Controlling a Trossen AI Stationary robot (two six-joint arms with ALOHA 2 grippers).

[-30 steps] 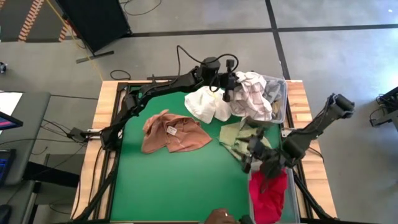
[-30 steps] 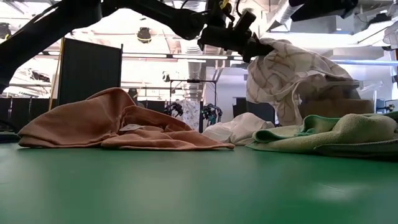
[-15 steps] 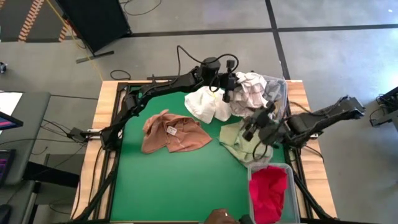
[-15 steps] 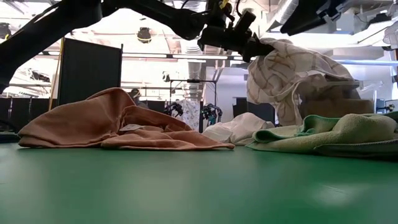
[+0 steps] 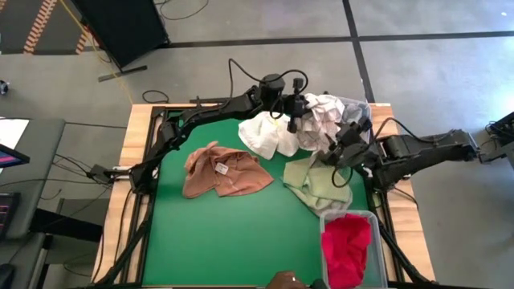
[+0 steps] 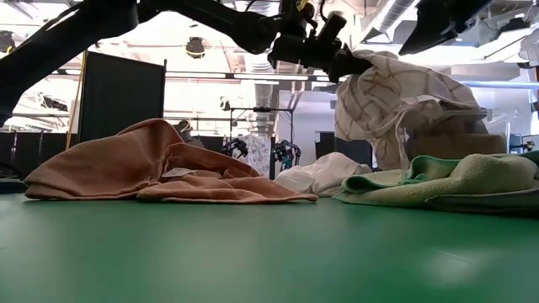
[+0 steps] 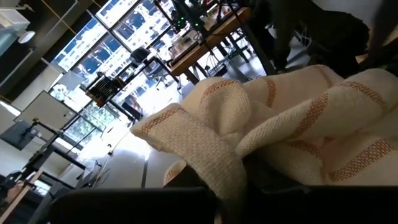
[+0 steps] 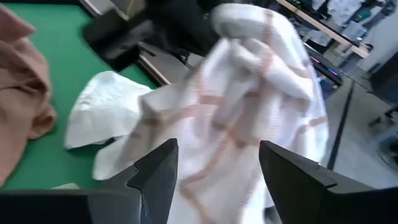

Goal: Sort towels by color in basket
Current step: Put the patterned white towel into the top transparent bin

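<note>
So the green surface (image 5: 233, 233) has the rust towel (image 5: 221, 171), white towel (image 5: 265, 134) and pale green towel (image 5: 315, 181) lying loose on it, and the red towel (image 5: 347, 247) is sitting in the clear bin (image 5: 324, 241) at the near right corner. A second ago the right pincer (image 5: 344, 149) was down over that bin, and now it's swung up, spread wide and empty, facing the checked towel (image 5: 321, 116), so I'd guess red is sorted. The left pincer (image 5: 295, 112) keeps that checked towel pinched up in the air beside the far bin (image 5: 366, 138), so it looks like a handoff or help with that one is next.
</note>
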